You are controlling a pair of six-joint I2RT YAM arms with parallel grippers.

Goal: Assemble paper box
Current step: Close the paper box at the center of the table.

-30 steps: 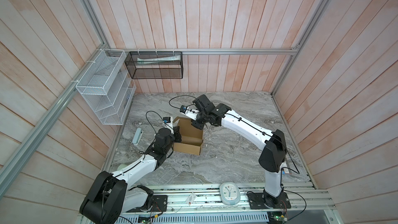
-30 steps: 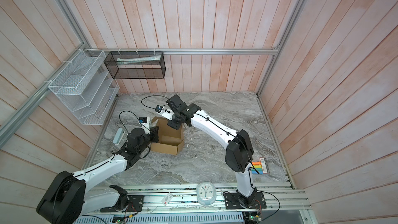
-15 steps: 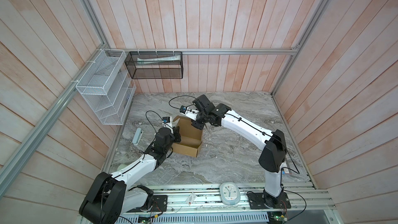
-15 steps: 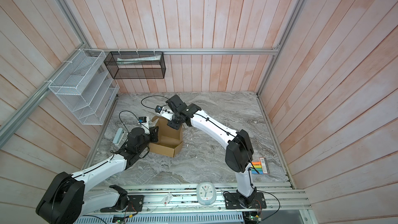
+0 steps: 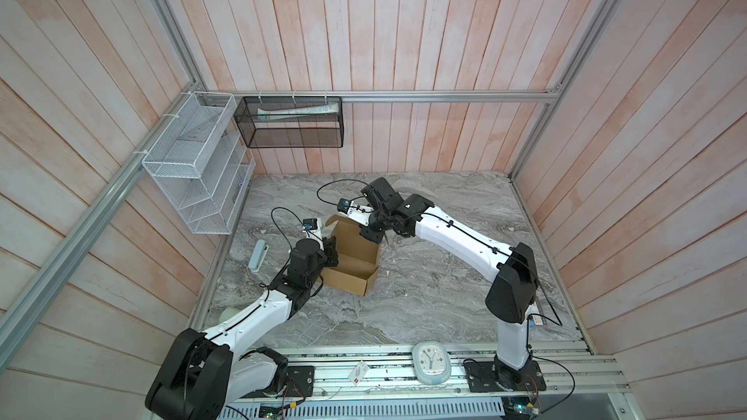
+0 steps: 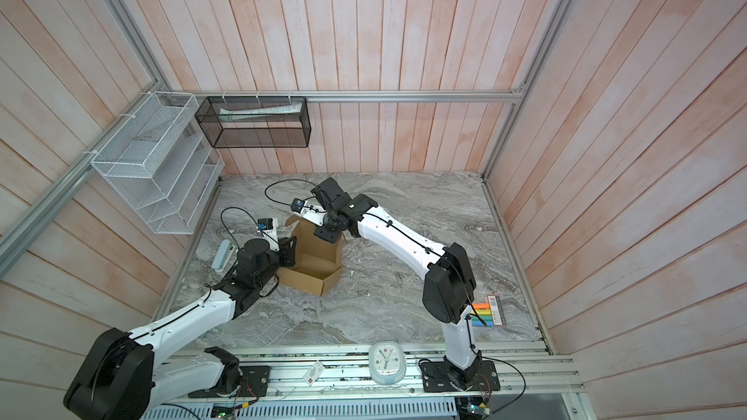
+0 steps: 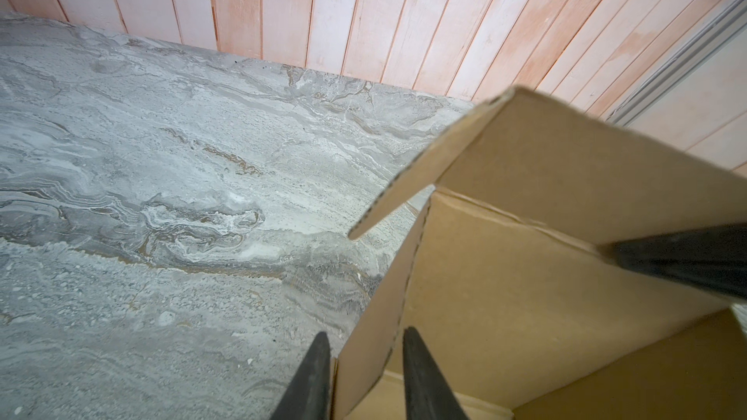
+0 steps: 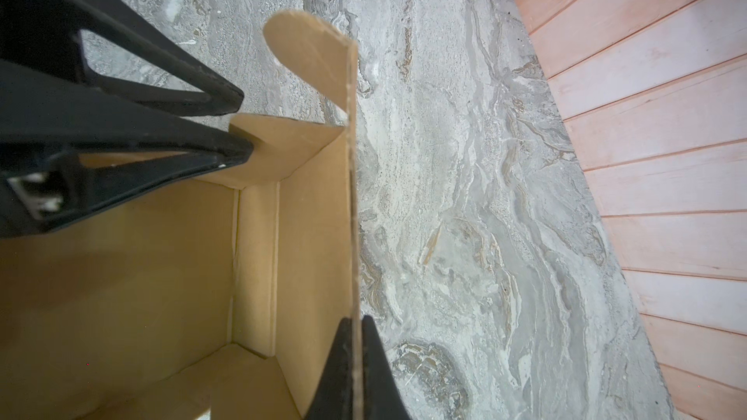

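Left gripper wider astride paper box

Both top views look steeply down from high above the paper box, set back toward the aluminium base rail and facing the plank back wall; they share nearly the whole marble tabletop. The left wrist camera sits right against the box, looking over one side wall toward the planks. The right wrist camera, equally close, looks down along another wall. Both wrist views share the box's inside.
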